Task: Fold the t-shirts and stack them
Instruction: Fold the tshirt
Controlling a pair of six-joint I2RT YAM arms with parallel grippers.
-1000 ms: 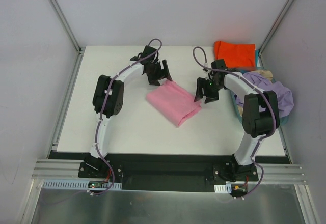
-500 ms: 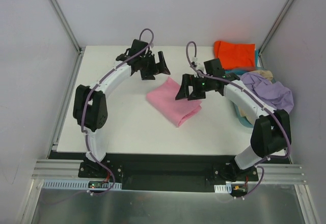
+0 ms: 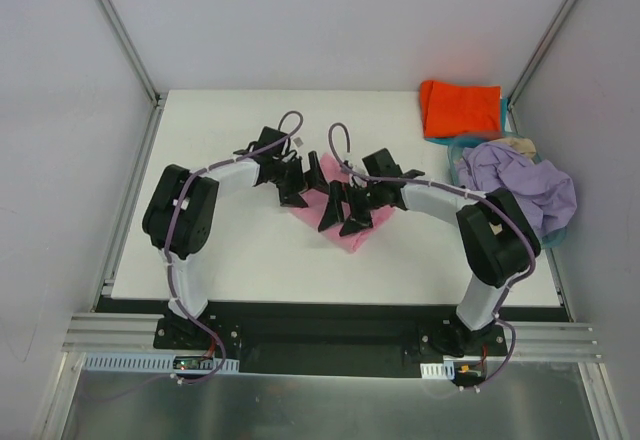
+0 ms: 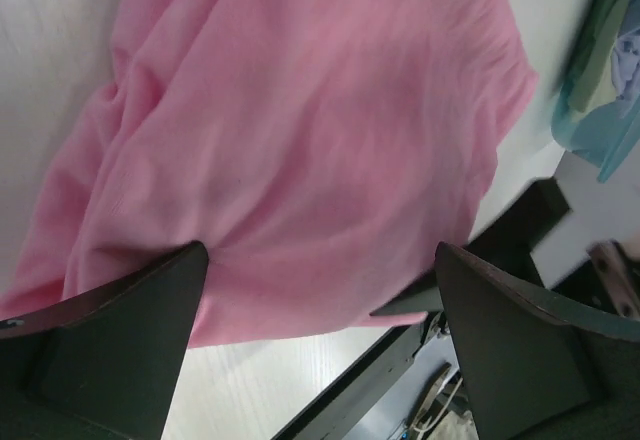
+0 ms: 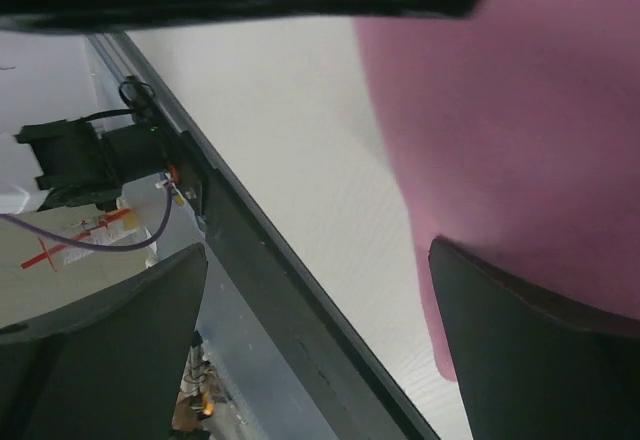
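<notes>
The folded pink t-shirt lies mid-table, partly covered by both grippers. My left gripper is open over its far left edge. In the left wrist view the pink cloth fills the frame and the open gripper straddles it. My right gripper is open low over the shirt's near side. In the right wrist view the gripper spans bare table and one finger is over the edge of the pink cloth. A folded orange-red shirt lies at the back right on a teal one.
A light blue basket stands at the right edge, holding a lavender shirt and a beige one. The basket also shows in the left wrist view. The table's dark front rail is well in front of the right gripper.
Both arms swung in from the far side and came in over the pink shirt. Both grippers stayed open and the shirt has not visibly shifted.
</notes>
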